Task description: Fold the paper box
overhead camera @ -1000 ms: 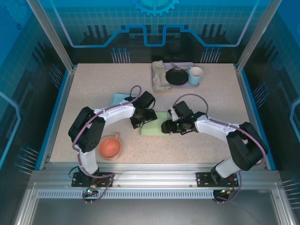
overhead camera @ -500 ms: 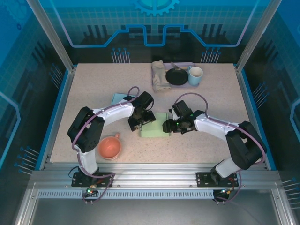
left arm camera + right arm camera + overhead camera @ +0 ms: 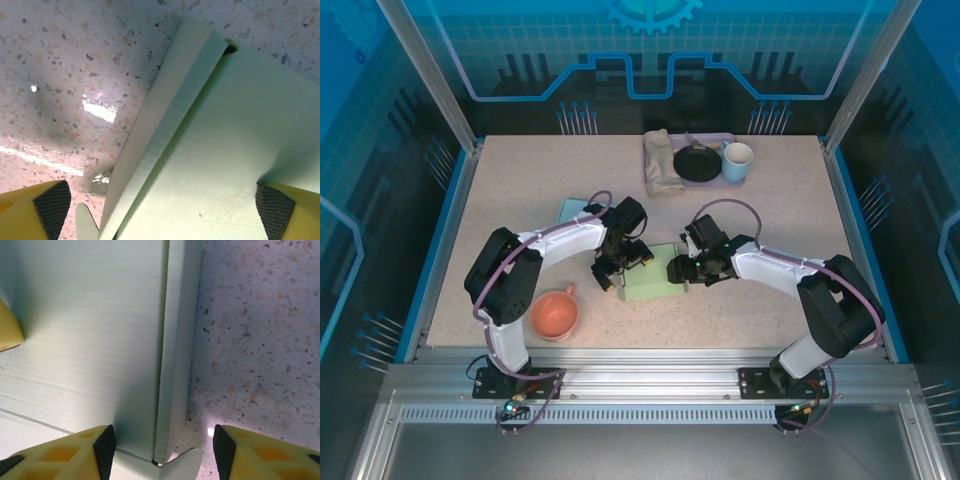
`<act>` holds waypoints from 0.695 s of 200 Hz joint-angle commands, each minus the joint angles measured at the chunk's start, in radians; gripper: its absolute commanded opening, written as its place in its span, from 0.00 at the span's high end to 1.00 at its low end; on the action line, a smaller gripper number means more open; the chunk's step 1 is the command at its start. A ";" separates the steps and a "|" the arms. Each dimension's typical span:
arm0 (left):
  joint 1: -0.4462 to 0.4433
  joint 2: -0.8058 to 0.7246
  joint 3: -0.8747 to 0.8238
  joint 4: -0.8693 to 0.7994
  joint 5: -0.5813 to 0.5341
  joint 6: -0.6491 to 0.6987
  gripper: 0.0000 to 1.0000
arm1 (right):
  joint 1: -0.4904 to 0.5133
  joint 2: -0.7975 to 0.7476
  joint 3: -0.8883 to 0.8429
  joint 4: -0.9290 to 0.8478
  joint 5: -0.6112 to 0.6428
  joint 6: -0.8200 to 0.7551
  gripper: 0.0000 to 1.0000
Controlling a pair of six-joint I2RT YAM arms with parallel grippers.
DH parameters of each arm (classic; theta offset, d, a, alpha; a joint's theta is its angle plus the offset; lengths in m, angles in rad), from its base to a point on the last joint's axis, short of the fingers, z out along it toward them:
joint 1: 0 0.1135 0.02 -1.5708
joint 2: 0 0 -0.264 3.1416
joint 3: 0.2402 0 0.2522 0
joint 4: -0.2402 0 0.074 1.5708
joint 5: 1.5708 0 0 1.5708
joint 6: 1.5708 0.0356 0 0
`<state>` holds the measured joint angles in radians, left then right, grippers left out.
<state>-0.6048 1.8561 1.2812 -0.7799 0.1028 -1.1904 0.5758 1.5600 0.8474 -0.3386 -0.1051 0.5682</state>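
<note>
left gripper: jaws spread wide astride left flap | right gripper: jaws parted astride right flap | risk: paper box may be skewed if flaps are pinched unevenly

The flat pale-green cardboard paper box is plain, with faint fine ribbing. The stone-look tabletop is pinkish beige, flecked with dark and brown specks (quite like terrazzo). My left pincer has yellow fingers and black cross-hatched pads. My right pincer is the same yellow and black. Elsewhere there is a salmon-orange ceramic cup, a black round pan, a lilac plastic tray, a light-blue mug and a tan crumpled cloth.
</note>
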 commanded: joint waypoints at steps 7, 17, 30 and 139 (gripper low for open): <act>-0.013 0.012 -0.021 -0.076 0.040 -0.107 0.01 | -0.003 0.008 0.015 0.010 0.010 0.027 0.43; -0.020 0.005 -0.029 -0.074 0.044 -0.137 0.01 | -0.002 0.005 0.011 0.013 0.012 0.031 0.43; -0.027 0.005 -0.027 -0.094 0.055 -0.176 0.01 | -0.003 0.002 0.006 0.016 0.011 0.037 0.43; -0.053 -0.049 -0.047 -0.050 0.017 -0.292 0.01 | 0.018 -0.021 -0.025 0.044 0.031 0.074 0.45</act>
<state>-0.6521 1.8069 1.2095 -0.7403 0.1925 -1.5017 0.5800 1.5597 0.8360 -0.3077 -0.0929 0.6247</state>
